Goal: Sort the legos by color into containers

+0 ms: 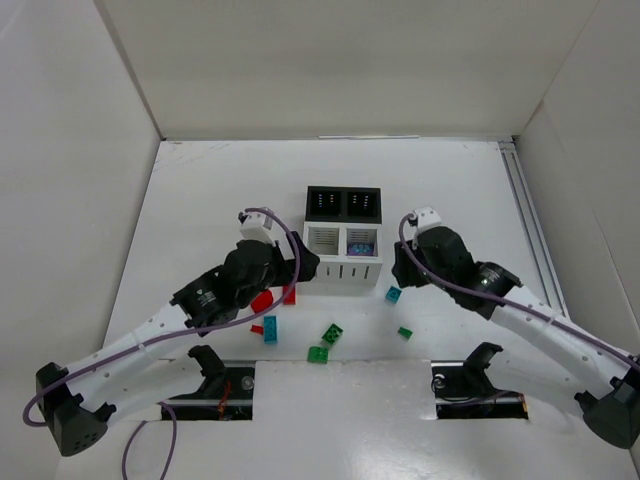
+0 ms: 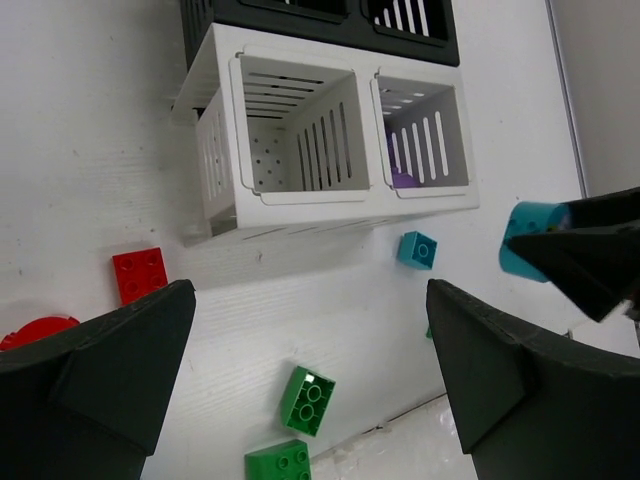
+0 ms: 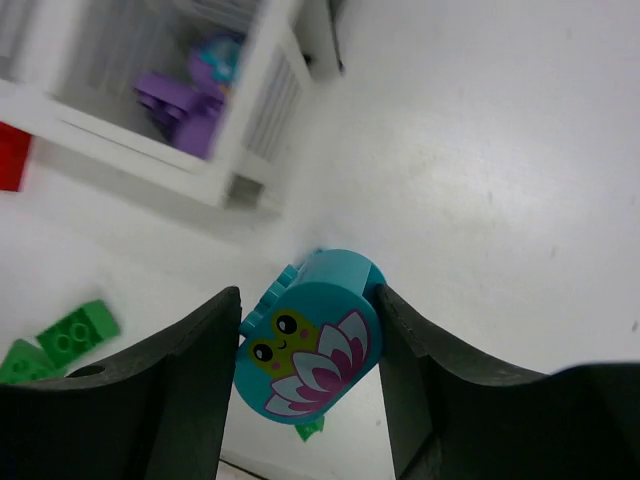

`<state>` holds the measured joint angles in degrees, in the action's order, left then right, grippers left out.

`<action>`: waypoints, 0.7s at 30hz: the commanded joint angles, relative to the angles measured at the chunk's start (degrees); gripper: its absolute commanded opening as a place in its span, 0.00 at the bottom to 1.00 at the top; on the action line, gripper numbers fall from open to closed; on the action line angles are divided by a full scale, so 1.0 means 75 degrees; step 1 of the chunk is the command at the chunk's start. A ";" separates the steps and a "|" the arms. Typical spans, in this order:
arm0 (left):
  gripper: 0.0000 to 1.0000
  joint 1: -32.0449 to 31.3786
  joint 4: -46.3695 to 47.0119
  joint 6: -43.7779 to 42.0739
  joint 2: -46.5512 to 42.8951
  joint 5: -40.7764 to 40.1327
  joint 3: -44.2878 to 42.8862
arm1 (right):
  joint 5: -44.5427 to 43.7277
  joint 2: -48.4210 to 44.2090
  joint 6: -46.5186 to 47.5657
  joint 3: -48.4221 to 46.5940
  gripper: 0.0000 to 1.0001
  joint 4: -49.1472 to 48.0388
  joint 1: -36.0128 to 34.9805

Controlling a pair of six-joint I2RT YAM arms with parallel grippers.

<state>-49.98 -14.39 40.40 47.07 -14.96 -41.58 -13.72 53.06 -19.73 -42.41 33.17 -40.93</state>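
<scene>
L gripper point(image 2: 310, 300) gapes wide, nothing in it. Red brick point(image 2: 140, 272) sits just off its left finger, green bricks point(image 2: 307, 398) low betw. the fingers, so I reckon it's poised for a pick. White bins point(image 2: 300, 197) lie ahead of it, purple pcs point(image 3: 175, 105) in the right one. R gripper point(image 3: 308, 295) is clamped on a teal oval point(image 3: 310, 345), carried clear, bins up-left of it. Black bins point(image 1: 343, 189): insides not visible, so I can't tell teal's bin.
</scene>
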 commanded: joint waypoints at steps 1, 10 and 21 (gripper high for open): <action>1.00 0.0264 0.0161 0.0203 -0.0135 -0.0232 0.0059 | 0.0444 0.0376 0.1653 -0.0998 0.36 -0.1045 -0.0273; 1.00 0.0569 -0.1255 0.1502 -0.0358 -0.0419 -0.0150 | 0.1185 0.3482 0.3192 -0.3354 0.37 -0.2969 -0.1104; 1.00 0.0570 -0.2557 0.2943 -0.0124 -0.0138 -0.0070 | 0.1254 0.5042 0.3345 -0.4375 0.54 -0.3250 -0.1340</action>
<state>-45.93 -30.57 58.33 46.44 -16.29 -41.36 -5.30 90.63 4.29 -71.83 12.82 -50.98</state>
